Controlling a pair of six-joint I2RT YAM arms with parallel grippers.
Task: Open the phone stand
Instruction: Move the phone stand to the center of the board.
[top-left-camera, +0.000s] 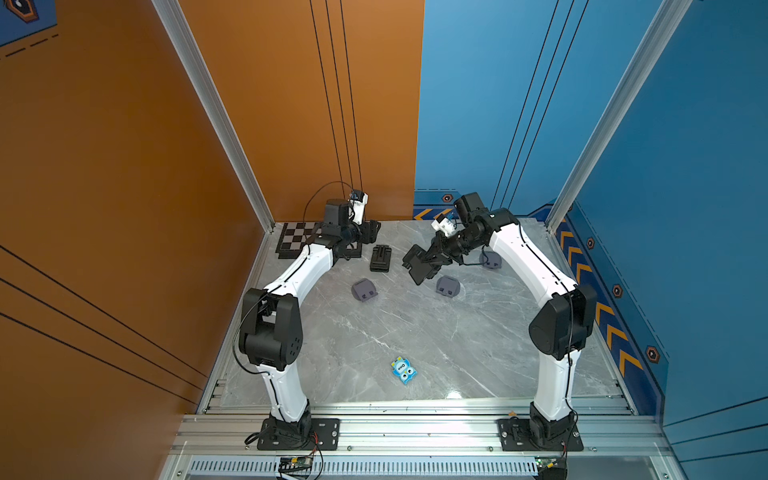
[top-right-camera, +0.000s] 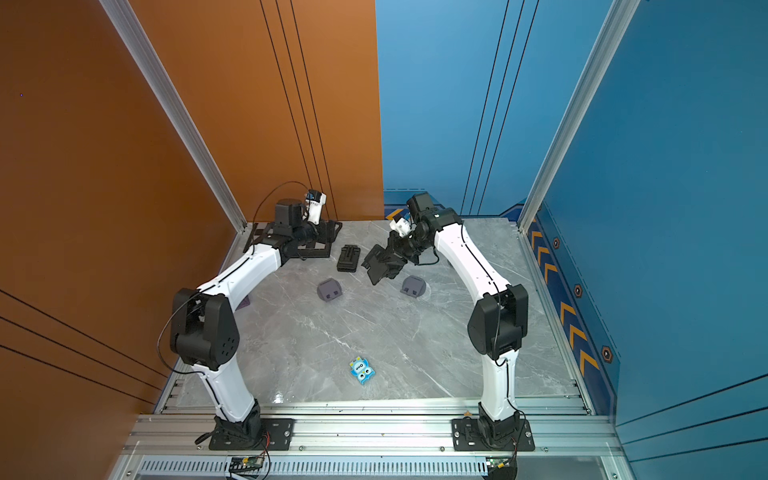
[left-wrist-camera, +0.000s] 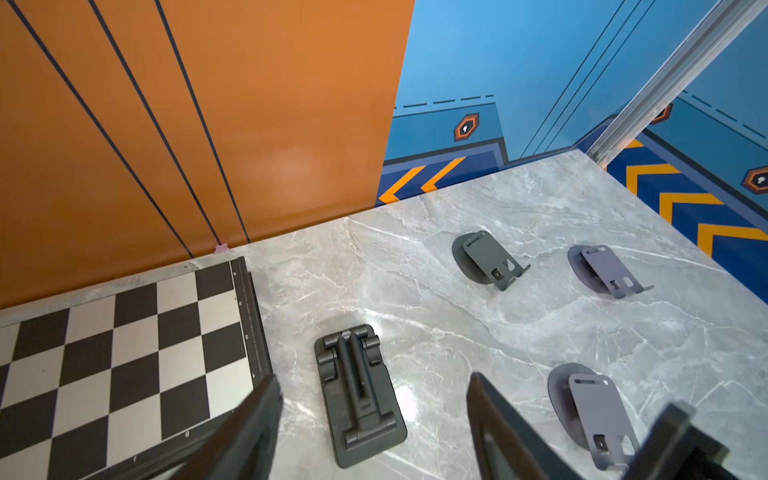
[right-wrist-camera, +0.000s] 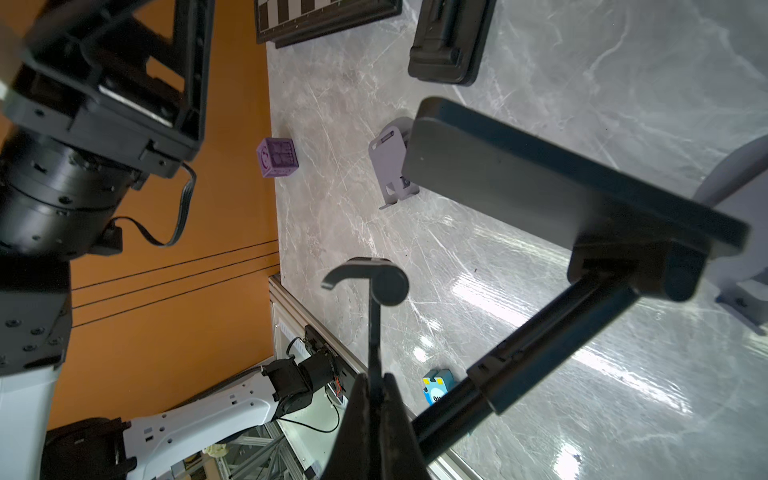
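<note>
Counting gives two black phone stands (top-left-camera: 380, 258) (top-left-camera: 422, 272), four grey stands (top-left-camera: 364, 289) (top-left-camera: 448, 286) (top-left-camera: 492, 262), one chessboard (top-left-camera: 292, 240).

Top view now: chessboard (top-left-camera: 297, 241) sits centre-left of frame, in the counter's (top-left-camera: 415, 332) far corner. Just right of it lies the folded phone stand (top-left-camera: 381, 258). Right again, the unfolded phone stand (top-left-camera: 422, 266) is up off the counter. Below them are the left small stand (top-left-camera: 364, 289) and middle small stand (top-left-camera: 448, 286), with the right small stand (top-left-camera: 490, 259) further right. Toy block (top-left-camera: 403, 370) sits alone, lower centre.

White arm links (top-left-camera: 299, 266); black joints (top-left-camera: 270, 328), cables (right-wrist-camera: 190, 195), fingers (left-wrist-camera: 249, 424).
</note>
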